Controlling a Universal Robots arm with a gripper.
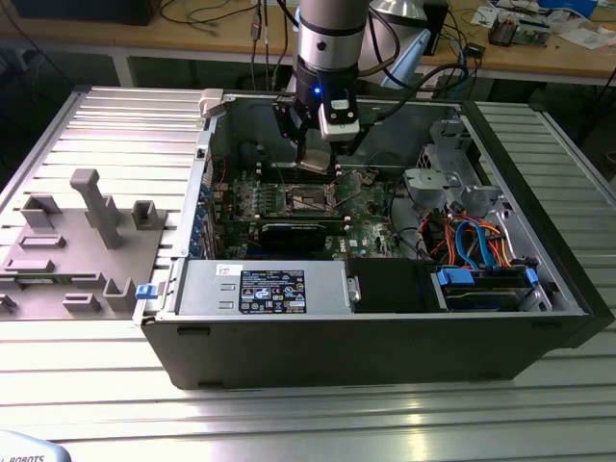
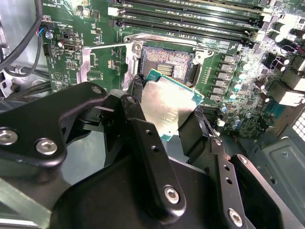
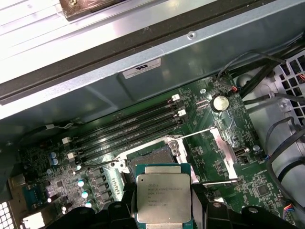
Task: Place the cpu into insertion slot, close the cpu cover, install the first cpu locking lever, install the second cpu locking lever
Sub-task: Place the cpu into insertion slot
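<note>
Gripping the cpu (image 2: 167, 101) by two opposite edges, my gripper (image 2: 167, 107) has its jaws drawn in to just the chip's width, with a black finger (image 2: 137, 87) pressed against each side and the silver top showing in both wrist views. I hold it in the air above the motherboard (image 1: 371, 231), close over the insertion slot (image 2: 166, 61) but not seated, and the slot's dark centre lies bare. The cpu cover (image 2: 86, 67) stands open beside the slot, and in the exterior view I hang inside the open case (image 1: 385, 337).
</note>
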